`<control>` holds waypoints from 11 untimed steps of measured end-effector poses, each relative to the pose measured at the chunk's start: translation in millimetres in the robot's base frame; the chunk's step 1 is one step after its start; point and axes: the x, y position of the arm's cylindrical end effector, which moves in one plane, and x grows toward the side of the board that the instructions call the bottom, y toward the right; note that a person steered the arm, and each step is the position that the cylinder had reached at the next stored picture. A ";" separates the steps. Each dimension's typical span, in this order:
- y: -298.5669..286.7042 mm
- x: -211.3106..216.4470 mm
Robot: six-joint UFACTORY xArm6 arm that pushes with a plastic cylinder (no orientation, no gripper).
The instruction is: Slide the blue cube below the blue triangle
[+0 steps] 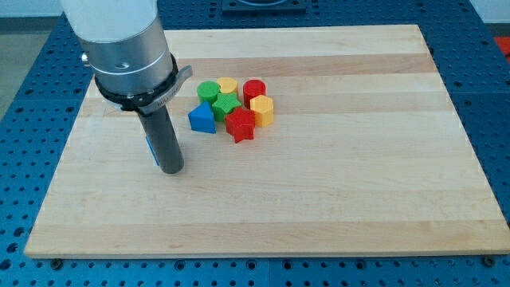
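Wooden board [263,215], pale and straight-grained, is seen with its bottom edge nearest the viewer; it rests on a blue perforated table [32,48]. At the view's left a dark rod [162,135] descends from a grey cylindrical arm housing [127,48], and my tip [172,170] is set on the board left of centre. The arm ends in this plain rod alone, so no spreading or pinching of fingers can be told.

The blue cube [148,148] is shown only as a narrow blue strip along the rod's left edge, just above my tip; it appears pressed against the rod and is otherwise hidden behind it, so its cubic form cannot be confirmed. It lies to the left of the blue triangle [202,119] and slightly lower in the view, clearly apart from it.

The blue triangle is placed at the left end of a tight cluster near the board's upper middle. Along the top of the cluster a green cylinder [208,90], a yellow cylinder [227,85] and a red cylinder [254,90] are ranged from left to right. A green star [225,106] sits just right of the blue triangle, a yellow hexagon [262,110] marks the right end, and a red star [240,125] is lowest
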 end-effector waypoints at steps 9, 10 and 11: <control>0.8 -44.4; 10.7 -48.8; 10.7 -37.6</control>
